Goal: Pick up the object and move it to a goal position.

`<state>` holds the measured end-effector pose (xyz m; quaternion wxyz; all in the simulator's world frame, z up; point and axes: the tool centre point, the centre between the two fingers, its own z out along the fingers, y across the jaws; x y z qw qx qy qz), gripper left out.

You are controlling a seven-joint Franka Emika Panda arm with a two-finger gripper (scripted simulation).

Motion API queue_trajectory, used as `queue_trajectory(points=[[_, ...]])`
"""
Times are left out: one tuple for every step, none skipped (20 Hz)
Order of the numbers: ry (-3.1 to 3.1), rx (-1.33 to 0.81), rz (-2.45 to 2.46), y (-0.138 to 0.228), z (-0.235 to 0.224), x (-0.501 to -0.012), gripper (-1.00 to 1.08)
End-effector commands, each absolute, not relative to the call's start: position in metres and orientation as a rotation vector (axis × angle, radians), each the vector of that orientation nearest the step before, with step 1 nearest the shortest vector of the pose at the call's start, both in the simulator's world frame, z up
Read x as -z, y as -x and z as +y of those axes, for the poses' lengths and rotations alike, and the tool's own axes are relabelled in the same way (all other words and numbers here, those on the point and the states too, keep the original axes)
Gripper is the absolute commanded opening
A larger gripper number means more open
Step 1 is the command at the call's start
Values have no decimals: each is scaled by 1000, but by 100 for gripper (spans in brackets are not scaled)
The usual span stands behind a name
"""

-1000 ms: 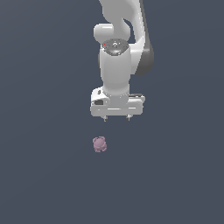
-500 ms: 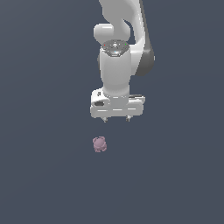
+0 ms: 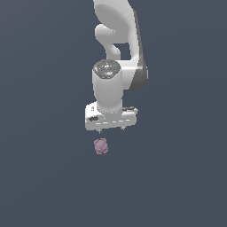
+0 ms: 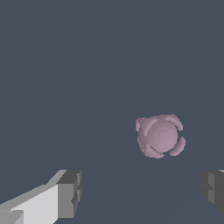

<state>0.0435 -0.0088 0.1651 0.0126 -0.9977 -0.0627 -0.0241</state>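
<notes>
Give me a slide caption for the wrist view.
Open gripper poised above the pink knobby ball, not yet grasped.

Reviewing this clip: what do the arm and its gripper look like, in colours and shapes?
The arm is glossy white with rounded, cylindrical links and a dark grey joint section. The gripper has a flat white boxy body; in the wrist view its fingers are white with dark grey blocky pads.

The exterior camera is looking steeply down from well above, taking in the arm [image 3: 116, 66] and the grey surface [image 3: 40, 177]. The wrist camera is looking down from close range past its jaws, and both views are sharing the pink ball [image 3: 101, 146] [image 4: 160, 135].
</notes>
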Motion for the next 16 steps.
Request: queue_trajectory(points=[[3113, 58, -250, -50, -22, -149, 100], [3114, 51, -273, -52, -27, -142, 100], [3114, 45, -295, -55, -32, -135, 100], [3114, 39, -315, -56, -36, -129, 100], [3114, 33, -334, -58, -40, -123, 100], [3114, 28, -351, -60, -44, -118, 100], [3114, 23, -366, -61, -48, -113, 100], [3114, 19, -381, -62, -51, -109, 100], [3113, 15, -393, -63, -54, -105, 100], [3113, 12, -404, -63, -57, -101, 100], [3112, 9, -414, -64, -59, -98, 100], [3112, 6, -422, -65, -61, -95, 100], [3111, 4, -429, -65, -62, -93, 100], [3111, 2, -434, -65, -64, -92, 100], [3111, 1, -438, -66, -64, -90, 100], [3111, 0, -440, -66, -65, -90, 100]])
